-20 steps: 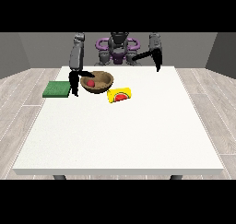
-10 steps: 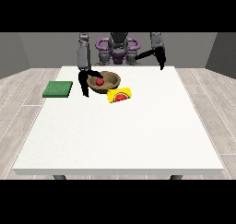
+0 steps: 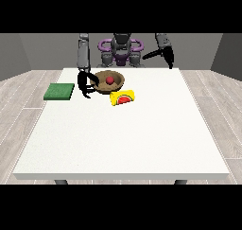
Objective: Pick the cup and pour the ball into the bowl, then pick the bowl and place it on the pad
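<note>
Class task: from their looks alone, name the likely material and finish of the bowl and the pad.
Bowl: probably wood, matt, judging by its brown, unshiny surface. Pad: possibly foam or fabric; flat, dull green, no gloss. Neither is certain from appearance.

The robot hand at the view's left point(image 3: 85, 84) has shifted over the last second: it first swung in from the green pad's side until it lay over the bowl's point(image 3: 109, 81) near rim, and now its dark fingers have closed around the bowl's left rim. The red ball point(image 3: 109, 80), already in full view half a second ago, still shows whole inside the bowl. The bowl itself sits slightly further toward the view's right than a second ago, closer above the yellow cup point(image 3: 122, 97).
</note>
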Action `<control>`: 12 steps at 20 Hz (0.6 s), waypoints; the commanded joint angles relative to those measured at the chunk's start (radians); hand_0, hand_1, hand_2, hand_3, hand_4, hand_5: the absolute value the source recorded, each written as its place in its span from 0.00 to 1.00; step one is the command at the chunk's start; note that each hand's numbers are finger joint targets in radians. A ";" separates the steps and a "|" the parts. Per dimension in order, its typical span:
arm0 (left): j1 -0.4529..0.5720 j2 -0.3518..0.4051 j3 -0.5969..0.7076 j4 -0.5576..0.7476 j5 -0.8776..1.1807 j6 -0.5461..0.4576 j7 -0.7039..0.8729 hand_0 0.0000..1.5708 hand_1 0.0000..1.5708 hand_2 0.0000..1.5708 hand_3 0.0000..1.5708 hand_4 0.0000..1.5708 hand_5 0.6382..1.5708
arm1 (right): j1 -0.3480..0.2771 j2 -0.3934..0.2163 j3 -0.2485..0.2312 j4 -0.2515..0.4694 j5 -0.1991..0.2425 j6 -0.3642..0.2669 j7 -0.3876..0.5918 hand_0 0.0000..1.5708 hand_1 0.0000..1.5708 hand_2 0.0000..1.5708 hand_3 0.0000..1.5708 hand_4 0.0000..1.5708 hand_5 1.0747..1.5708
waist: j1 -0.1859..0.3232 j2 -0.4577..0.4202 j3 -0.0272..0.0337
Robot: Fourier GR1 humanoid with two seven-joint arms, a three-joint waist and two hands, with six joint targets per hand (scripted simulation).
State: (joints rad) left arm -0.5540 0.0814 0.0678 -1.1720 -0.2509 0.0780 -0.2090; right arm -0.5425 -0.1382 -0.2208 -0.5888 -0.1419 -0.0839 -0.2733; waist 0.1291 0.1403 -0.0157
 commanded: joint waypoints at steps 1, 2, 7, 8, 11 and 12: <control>0.018 0.019 0.033 0.020 0.020 0.000 -0.015 0.00 0.00 0.00 0.00 0.00 1.00 | -0.019 0.010 0.035 0.029 0.035 -0.060 0.122 1.00 1.00 1.00 1.00 0.65 0.97 | -0.020 -0.016 0.0153; 0.022 0.035 0.041 0.031 0.029 -0.020 -0.012 0.00 0.00 0.00 0.00 0.00 1.00 | -0.032 -0.003 0.034 0.017 0.038 -0.073 0.137 1.00 1.00 1.00 1.00 0.65 0.97 | -0.039 -0.027 0.0154; 0.043 0.086 0.100 0.105 0.056 -0.025 -0.029 0.00 0.00 0.00 0.00 0.00 1.00 | -0.109 -0.008 0.057 -0.050 0.025 -0.064 0.358 1.00 1.00 1.00 1.00 0.66 0.98 | -0.103 -0.105 0.0152; 0.037 0.055 0.073 0.084 0.032 0.011 -0.017 0.00 0.00 0.00 0.00 0.00 1.00 | -0.092 -0.039 0.051 -0.051 0.017 -0.010 0.333 1.00 1.00 1.00 1.00 0.67 0.96 | -0.105 -0.085 0.0156; 0.106 0.083 0.105 0.131 0.051 -0.004 -0.078 0.00 0.00 0.00 0.00 0.00 1.00 | -0.092 -0.065 0.043 -0.096 -0.008 0.011 0.429 1.00 1.00 1.00 1.00 0.67 0.96 | -0.145 -0.133 0.0152; 0.051 0.118 0.131 0.129 0.073 -0.025 -0.064 0.00 0.00 0.00 0.00 0.00 1.00 | -0.083 -0.078 0.035 -0.105 -0.012 0.022 0.398 1.00 1.00 1.00 1.00 0.68 0.96 | -0.146 -0.093 0.0155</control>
State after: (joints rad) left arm -0.4972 0.1586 0.1593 -1.0736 -0.2013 0.0636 -0.2487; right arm -0.6252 -0.1887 -0.1776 -0.6532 -0.1346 -0.0898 0.0715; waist 0.0173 0.0440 -0.0013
